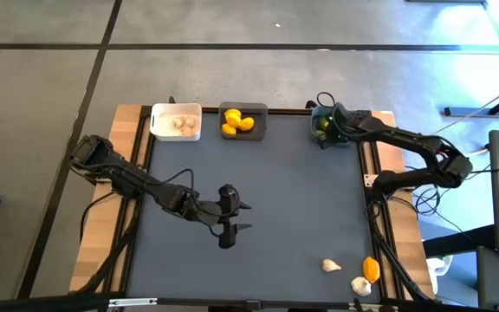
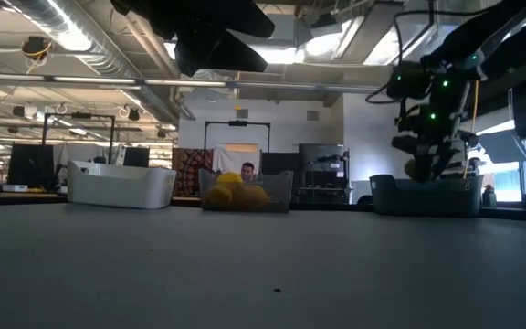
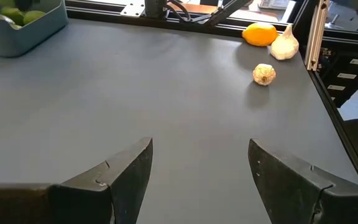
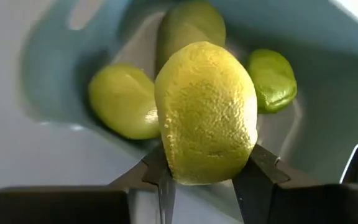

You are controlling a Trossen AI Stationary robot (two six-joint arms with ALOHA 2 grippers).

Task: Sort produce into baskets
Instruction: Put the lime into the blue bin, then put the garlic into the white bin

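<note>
Overhead, the right gripper point(image 1: 323, 130) hangs over the teal bin point(image 1: 329, 115); the left gripper point(image 1: 239, 217) waits mid-table, fingers apart. Low view: a lime point(image 2: 417, 168) sits just above the bin's rim. Right wrist: fingers point(image 4: 257, 171) clamp the lime from both sides, above three limes point(image 4: 124, 101) inside the bin.

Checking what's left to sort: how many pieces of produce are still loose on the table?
3, near the table's front right corner: an orange lemon, one garlic bulb beside it, another garlic bulb slightly apart. None appear hidden.
</note>
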